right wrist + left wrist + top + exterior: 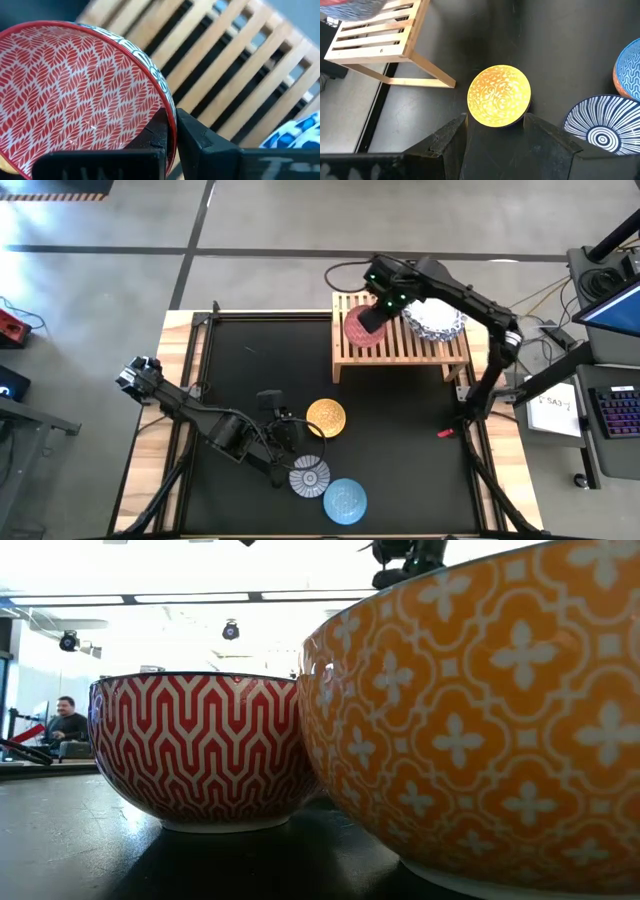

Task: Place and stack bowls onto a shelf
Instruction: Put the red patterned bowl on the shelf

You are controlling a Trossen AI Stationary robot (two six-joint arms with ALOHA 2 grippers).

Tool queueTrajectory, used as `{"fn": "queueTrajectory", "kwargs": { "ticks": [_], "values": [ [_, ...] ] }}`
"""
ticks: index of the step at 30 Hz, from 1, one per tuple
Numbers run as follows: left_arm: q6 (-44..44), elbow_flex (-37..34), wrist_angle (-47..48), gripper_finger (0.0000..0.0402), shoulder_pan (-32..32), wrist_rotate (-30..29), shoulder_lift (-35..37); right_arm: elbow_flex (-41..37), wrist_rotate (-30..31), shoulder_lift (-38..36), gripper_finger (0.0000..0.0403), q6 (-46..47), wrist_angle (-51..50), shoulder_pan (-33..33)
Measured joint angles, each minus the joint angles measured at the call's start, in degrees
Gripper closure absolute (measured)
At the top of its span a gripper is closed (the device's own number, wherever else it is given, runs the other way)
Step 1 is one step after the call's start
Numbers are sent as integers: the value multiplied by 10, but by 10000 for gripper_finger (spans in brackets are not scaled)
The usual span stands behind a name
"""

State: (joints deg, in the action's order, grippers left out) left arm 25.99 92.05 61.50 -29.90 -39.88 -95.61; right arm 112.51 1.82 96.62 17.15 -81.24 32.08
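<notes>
Red bowl [75,90] pinched by its rim in right gripper [172,130], fingers clamped thin, over shelf [400,340]. Rigid, glazed, likely slippery and breakable; rim the sensible hold. Left gripper [495,135] gaping, empty, near yellow bowl [499,96] on counter [400,450].

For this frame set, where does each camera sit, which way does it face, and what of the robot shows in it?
High: overhead, straight down; both arms, shelf, yellow bowl.
Low: table height, level across; two bowls close up, a person far back.
Left wrist: past open left gripper at the yellow bowl.
Right wrist: right gripper shut on the red bowl rim over the shelf slats.
Shared: shelf and yellow bowl, high and left wrist.
</notes>
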Motion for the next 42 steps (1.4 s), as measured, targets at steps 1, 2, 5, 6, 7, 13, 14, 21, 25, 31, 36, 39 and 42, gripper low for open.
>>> {"fn": "queueTrajectory", "kwargs": {
  "ticks": [1,2,5,6,7,13,14,21,25,31,36,39,42],
  "values": [
    [0,0,0,223,0,0,0,16,-1,14,390,-1,-22,0],
    [0,0,0,223,0,0,0,28,-1,24,390,-4,-45,0],
    [3,0,7,223,0,0,0,48,25,51,390,-9,-90,0],
    [3,0,8,223,0,0,0,49,41,56,390,-12,-89,0],
    [4,0,10,223,-1,0,0,48,44,59,390,-13,-85,0],
    [7,0,13,223,-1,0,0,49,40,63,390,-35,-83,10],
    [8,0,14,223,-1,0,0,49,41,63,390,-36,-83,12],
    [9,0,14,223,-1,0,0,51,55,62,390,-37,-61,26],
    [9,0,14,223,-1,0,0,51,56,65,390,-37,-54,25],
    [9,0,14,223,-1,0,0,51,54,66,390,-37,-54,25],
    [9,0,14,223,-1,0,0,51,54,66,382,-38,-53,25],
    [9,0,14,223,-1,0,0,51,54,68,362,-38,-51,25],
    [11,0,14,223,-1,0,0,50,53,68,341,-40,-51,25]
  ]
}}
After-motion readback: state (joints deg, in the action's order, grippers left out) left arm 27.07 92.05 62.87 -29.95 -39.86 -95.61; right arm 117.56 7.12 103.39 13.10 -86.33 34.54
